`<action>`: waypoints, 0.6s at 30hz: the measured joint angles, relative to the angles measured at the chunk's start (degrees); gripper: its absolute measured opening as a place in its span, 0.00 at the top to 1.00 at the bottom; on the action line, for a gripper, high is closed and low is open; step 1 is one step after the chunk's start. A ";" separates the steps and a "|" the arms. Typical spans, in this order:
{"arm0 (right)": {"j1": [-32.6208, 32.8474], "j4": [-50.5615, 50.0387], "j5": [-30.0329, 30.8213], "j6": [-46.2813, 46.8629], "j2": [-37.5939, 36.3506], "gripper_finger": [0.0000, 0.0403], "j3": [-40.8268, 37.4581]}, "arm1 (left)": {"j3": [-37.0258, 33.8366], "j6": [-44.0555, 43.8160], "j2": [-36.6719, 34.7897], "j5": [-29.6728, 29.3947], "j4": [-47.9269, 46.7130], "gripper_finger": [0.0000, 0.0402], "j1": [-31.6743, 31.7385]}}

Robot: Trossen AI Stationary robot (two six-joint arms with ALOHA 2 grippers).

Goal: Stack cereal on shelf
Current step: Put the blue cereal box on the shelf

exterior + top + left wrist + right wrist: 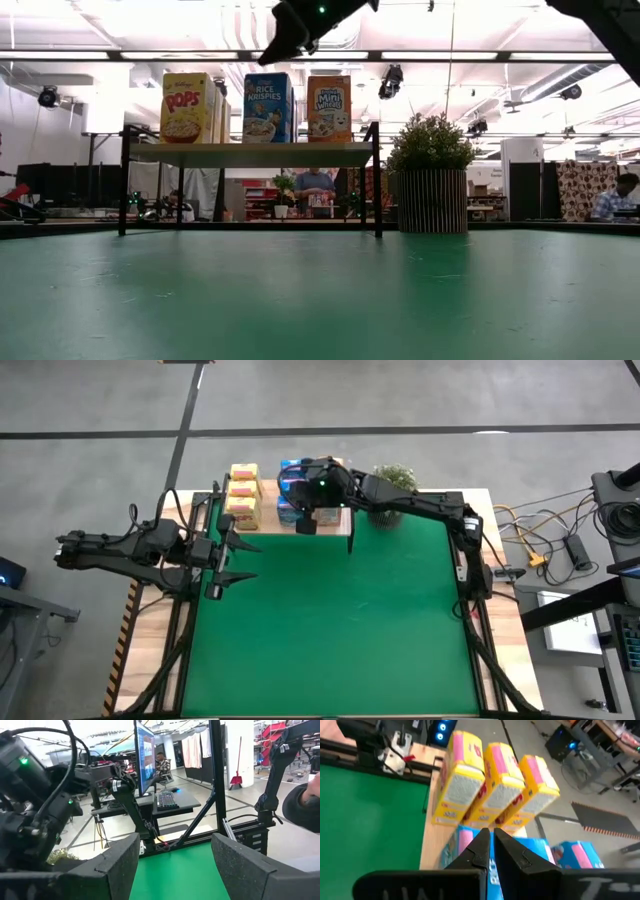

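Cereal boxes (260, 107) upright on shelf (250, 154); right pincer (492, 851) together above them; left pincer (228, 556) apart, beside shelf.

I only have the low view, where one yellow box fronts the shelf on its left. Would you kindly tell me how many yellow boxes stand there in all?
Observer: The high view shows three yellow boxes, one behind another on the shelf.
Operator: Thank you. Where is the right end effector?
Observer: The right end effector is shut and empty, above the blue boxes.
Operator: And the left one?
Observer: The left end effector is open and holds nothing, at the left edge of the green mat.
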 joint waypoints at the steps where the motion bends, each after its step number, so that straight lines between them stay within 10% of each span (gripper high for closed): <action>1: -0.30 -0.33 -0.02 0.02 0.02 0.97 -0.11 | 0.00 0.00 0.00 0.00 0.01 0.42 0.00; 18: -0.88 -4.63 -0.03 -2.79 0.04 0.97 -0.63 | 0.00 1.27 0.00 0.00 -0.10 0.42 0.00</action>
